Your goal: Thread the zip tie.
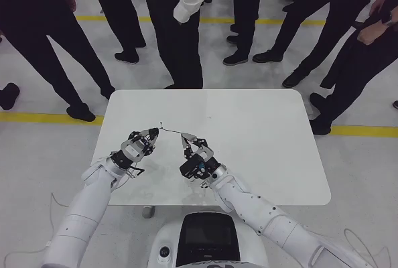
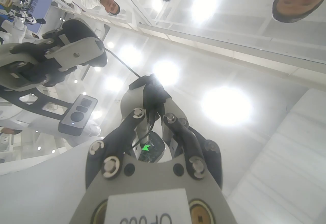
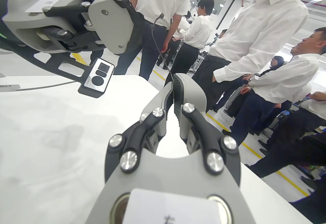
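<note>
Aloft over white rectangular table, left of its centre: thin black plastic zip tie stretched between two grippers. Head end pinched in tightly closed left gripper; strap end clamped in right gripper, likewise closed, just to the right.

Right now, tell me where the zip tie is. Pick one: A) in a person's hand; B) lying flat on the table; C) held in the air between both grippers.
C: the thin black zip tie stretches from the left gripper to the right gripper, both with fingers shut on it, above the white table.
</note>
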Action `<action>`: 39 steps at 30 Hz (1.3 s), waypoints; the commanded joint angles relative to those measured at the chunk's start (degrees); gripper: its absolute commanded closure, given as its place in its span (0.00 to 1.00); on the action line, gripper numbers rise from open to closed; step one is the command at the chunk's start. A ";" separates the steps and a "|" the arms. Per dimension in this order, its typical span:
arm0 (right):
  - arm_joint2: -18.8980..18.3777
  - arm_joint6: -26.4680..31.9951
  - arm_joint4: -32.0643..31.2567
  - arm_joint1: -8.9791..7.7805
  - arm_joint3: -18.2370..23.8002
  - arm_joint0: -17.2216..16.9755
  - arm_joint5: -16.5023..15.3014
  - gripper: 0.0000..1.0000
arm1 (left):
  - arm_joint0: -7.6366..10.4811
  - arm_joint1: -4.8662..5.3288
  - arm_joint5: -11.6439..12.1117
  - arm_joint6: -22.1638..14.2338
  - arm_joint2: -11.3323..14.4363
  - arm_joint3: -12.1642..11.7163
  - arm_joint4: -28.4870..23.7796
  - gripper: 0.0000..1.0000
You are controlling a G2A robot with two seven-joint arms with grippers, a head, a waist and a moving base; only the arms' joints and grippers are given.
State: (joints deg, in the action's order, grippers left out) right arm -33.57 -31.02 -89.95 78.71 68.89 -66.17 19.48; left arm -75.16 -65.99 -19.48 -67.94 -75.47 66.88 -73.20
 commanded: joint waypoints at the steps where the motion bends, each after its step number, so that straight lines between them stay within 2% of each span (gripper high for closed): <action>1: 0.02 0.18 0.00 -0.11 0.06 -0.04 0.00 1.00 | 0.00 0.00 0.00 0.00 0.00 0.00 0.00 1.00; 20: -0.31 1.38 0.00 -1.06 0.43 -0.60 0.00 1.00 | 0.00 0.00 0.00 0.00 0.00 0.00 0.00 1.00; 31: 3.40 3.56 0.00 -2.26 -1.59 2.85 0.00 1.00 | 0.00 0.00 0.00 0.00 0.00 0.00 0.00 1.00; 39: 2.73 4.25 0.00 -2.78 -1.09 2.38 0.00 1.00 | 0.00 0.00 0.00 0.00 0.00 0.00 0.00 1.00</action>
State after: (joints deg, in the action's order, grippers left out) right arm -30.62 -26.73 -89.95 75.98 67.70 -63.60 19.48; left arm -75.16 -65.99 -19.48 -67.94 -75.47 66.88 -73.20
